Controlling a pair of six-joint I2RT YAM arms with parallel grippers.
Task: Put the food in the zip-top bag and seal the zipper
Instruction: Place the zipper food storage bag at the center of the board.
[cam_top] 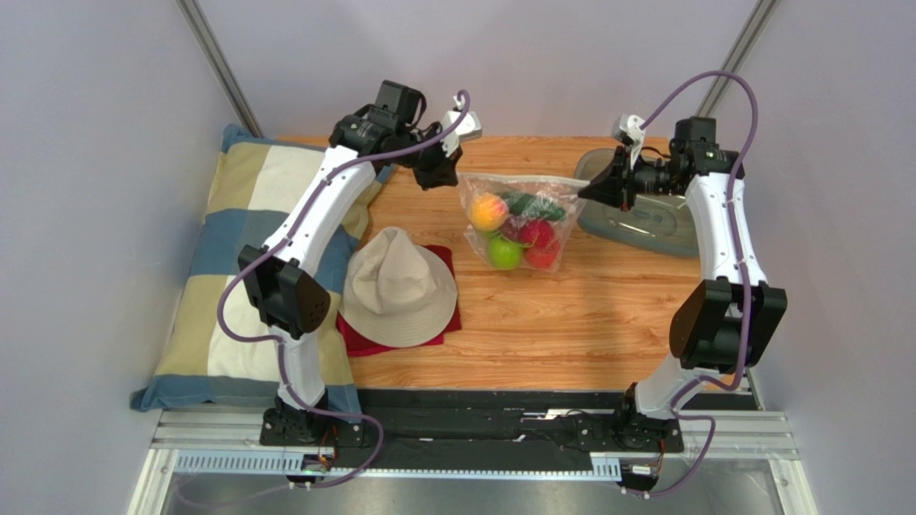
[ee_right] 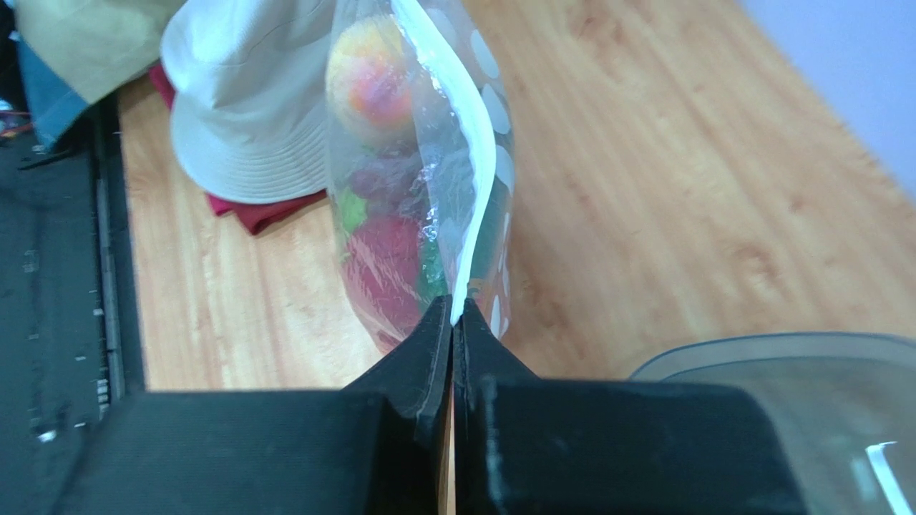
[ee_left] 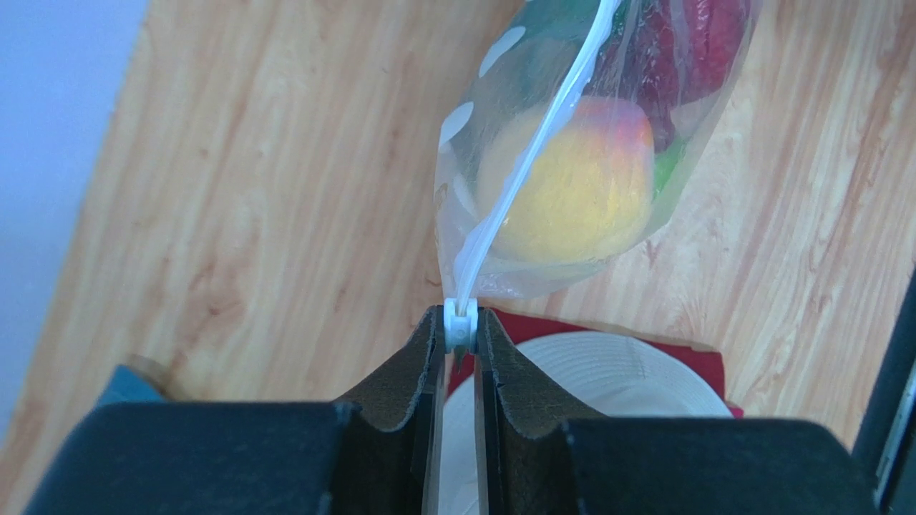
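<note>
At the far left a checked pillow (cam_top: 204,268) lies along the edge of the surface (cam_top: 538,333). Beside it a pale hat (cam_top: 398,288) sits on a red cloth (cam_top: 371,343). My left claw (ee_left: 460,327) is clamped on the small white tab at the left end of the zipper (ee_left: 527,161). From there the bag (cam_top: 481,185) stretches across to my right claw (ee_right: 452,322), which is pinched tight on the zipper's other end. The food (cam_top: 516,231) is all inside the bag: an orange ball (cam_top: 488,211) at the left, a dark green long piece (cam_top: 534,204) behind, and a green ball (cam_top: 503,253) and red balls (cam_top: 541,238) lower down. A grey tray (cam_top: 645,220) lies just right of that claw.
</note>
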